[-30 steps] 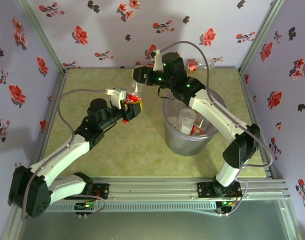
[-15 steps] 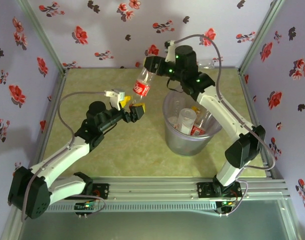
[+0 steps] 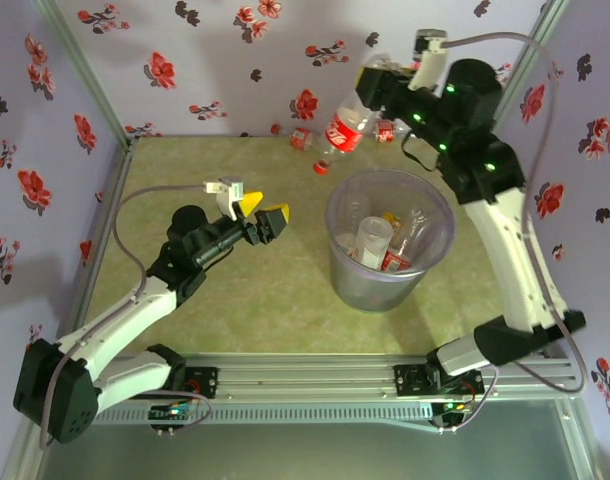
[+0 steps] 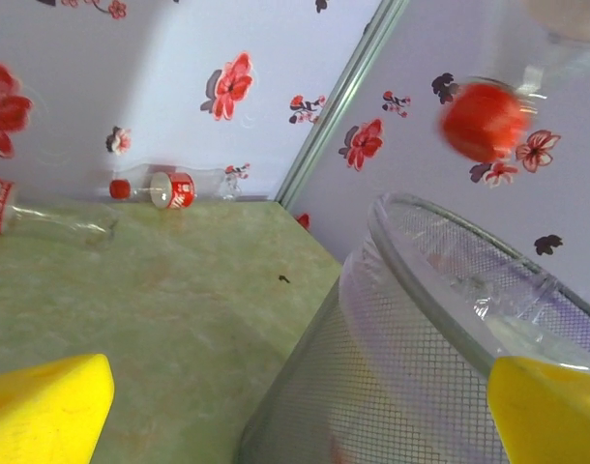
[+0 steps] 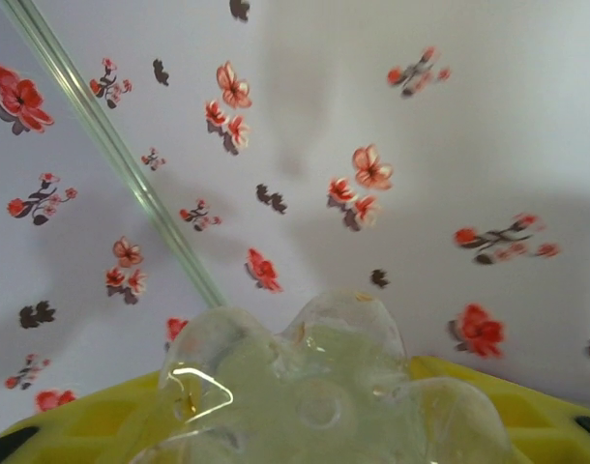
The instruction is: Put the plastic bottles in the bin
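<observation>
— What is the right tool (image 3: 373,88) doing?
— It is raised high near the back wall, pinching a clear bottle (image 3: 347,125) by its base. The bottle slants down to the left, with its red cap (image 3: 320,167) lowest and a red label around the middle. In the right wrist view the lobed base sits between the yellow fingers (image 5: 527,416).
— Where is that bottle against the bin (image 3: 370,285)?
— In the air, by the far left part of the bin's rim as the top view shows it. From the left wrist, the blurred cap hangs above the rim.
— And the left tool (image 3: 262,212)?
— Spread wide and holding nothing. It is out over the counter (image 3: 235,290), left of the bin and apart from it, fingers pointing toward it.
— Anything in the bin?
— Several binned bottles (image 3: 373,240) stand or lean inside, one clear, another with red on it.
— Any others out?
— Two loose bottles (image 4: 164,187) lie on the counter along the back wall, both clear with red labels.
</observation>
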Motion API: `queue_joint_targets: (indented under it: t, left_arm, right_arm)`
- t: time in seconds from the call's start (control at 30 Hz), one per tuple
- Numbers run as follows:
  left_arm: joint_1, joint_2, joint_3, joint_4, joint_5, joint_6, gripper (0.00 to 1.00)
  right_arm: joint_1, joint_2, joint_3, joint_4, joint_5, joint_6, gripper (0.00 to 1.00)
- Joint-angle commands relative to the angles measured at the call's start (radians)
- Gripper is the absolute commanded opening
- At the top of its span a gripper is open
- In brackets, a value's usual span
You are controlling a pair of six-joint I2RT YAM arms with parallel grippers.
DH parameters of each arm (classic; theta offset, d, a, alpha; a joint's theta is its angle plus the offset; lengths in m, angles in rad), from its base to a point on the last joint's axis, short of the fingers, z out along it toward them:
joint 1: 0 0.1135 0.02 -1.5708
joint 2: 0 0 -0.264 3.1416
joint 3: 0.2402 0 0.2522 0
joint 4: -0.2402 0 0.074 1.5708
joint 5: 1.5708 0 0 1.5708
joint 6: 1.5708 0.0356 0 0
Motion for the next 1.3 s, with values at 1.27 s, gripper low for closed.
queue_joint_targets:
  t: [1.27]
  left_arm:
    - [-0.181, 0.388, 0.204, 0.271, 0.042, -0.245, 0.76]
  right_arm:
    - [0.014, -0.194, -0.304, -0.244, 0.067, -0.131, 0.34]
